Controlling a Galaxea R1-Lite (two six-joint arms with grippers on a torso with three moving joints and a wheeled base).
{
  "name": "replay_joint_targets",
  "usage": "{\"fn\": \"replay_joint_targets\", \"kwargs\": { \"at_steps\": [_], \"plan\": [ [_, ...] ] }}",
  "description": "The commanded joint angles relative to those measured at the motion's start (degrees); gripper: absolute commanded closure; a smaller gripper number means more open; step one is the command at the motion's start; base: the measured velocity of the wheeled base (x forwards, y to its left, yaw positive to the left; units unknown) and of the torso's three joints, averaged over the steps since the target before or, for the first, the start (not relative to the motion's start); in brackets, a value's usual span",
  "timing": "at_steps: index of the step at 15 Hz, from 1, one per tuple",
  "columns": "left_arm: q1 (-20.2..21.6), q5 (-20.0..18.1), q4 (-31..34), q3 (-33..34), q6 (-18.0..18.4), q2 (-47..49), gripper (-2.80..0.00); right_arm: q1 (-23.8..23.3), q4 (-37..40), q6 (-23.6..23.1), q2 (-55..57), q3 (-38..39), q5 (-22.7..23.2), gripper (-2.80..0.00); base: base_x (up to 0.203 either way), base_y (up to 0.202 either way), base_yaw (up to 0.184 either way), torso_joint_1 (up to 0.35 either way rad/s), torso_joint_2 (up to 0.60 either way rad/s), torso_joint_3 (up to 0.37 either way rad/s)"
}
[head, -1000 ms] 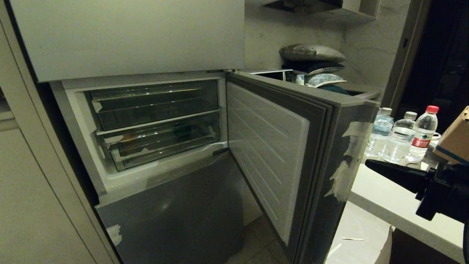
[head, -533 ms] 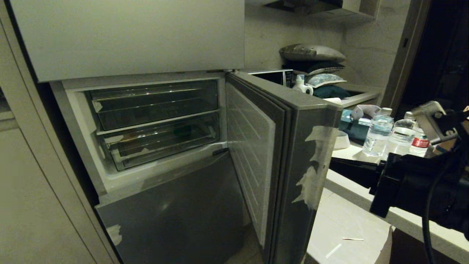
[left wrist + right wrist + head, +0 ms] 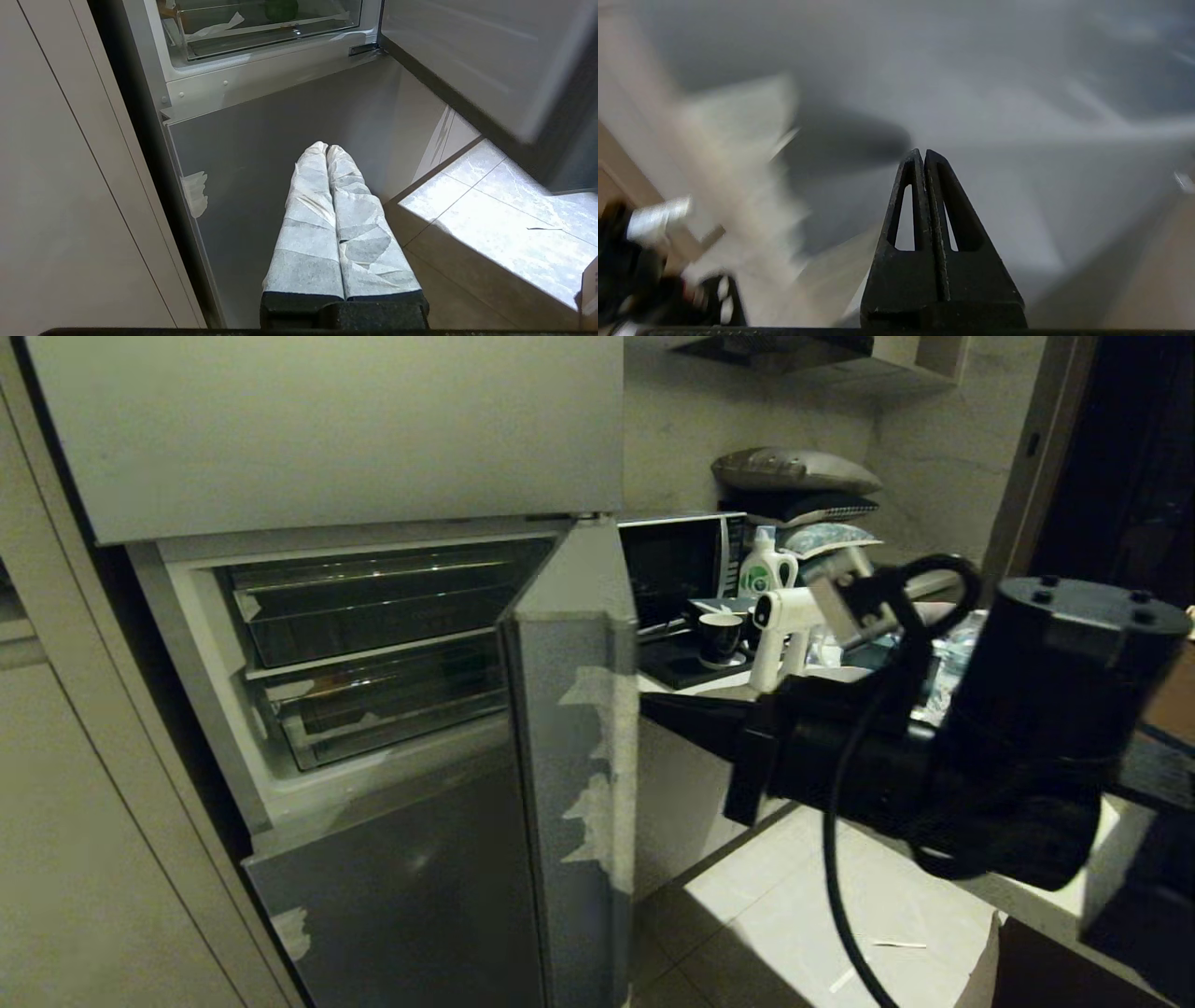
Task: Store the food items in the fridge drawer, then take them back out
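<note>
Brushed grey metal fridge drawer panel (image 3: 569,784) stands half-closed, right gripper (image 3: 653,709), black fingers pressed together, nosing against its taped edge to push

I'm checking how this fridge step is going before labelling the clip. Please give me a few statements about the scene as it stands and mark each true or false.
1. The right gripper is shut and holds nothing. True.
2. The fridge drawer door is fully shut. False: it stands partly open, with the clear bins behind it still showing.
3. The right gripper is at the door's outer face, near the white tape scraps. True.
4. The left gripper grips the door edge. False: it is shut on nothing, down in front of the lowest grey panel.
5. A white detergent bottle stands beside the microwave. True.
</note>
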Motion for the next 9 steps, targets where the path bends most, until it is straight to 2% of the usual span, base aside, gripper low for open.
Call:
{"fn": "replay_joint_targets", "kwargs": {
  "at_steps": [1, 5, 8, 9],
  "plan": [
    [0.0, 0.01, 0.0, 0.0, -0.02, 0.05, 0.0, 1.9, -2.14, 0.04, 13.43, -9.92, -0.52, 0.0, 0.0, 0.0, 0.0, 0.0, 0.0, 0.0],
    [0.0, 0.01, 0.0, 0.0, -0.02, 0.09, 0.0, 5.06, -6.41, -0.66, 34.21, -35.7, -6.03, 0.0, 0.0, 0.0, 0.0, 0.0, 0.0, 0.0],
    [0.0, 0.01, 0.0, 0.0, -0.02, 0.09, 0.0, 6.08, -5.71, -2.1, 47.84, -54.83, -9.03, 0.0, 0.0, 0.0, 0.0, 0.0, 0.01, 0.0],
    [0.0, 0.01, 0.0, 0.0, -0.02, 0.09, 0.0, 6.29, -5.16, -2.45, 51.6, -59.13, -10.07, 0.0, 0.0, 0.0, 0.0, 0.0, 0.0, 0.0]
  ]
}}
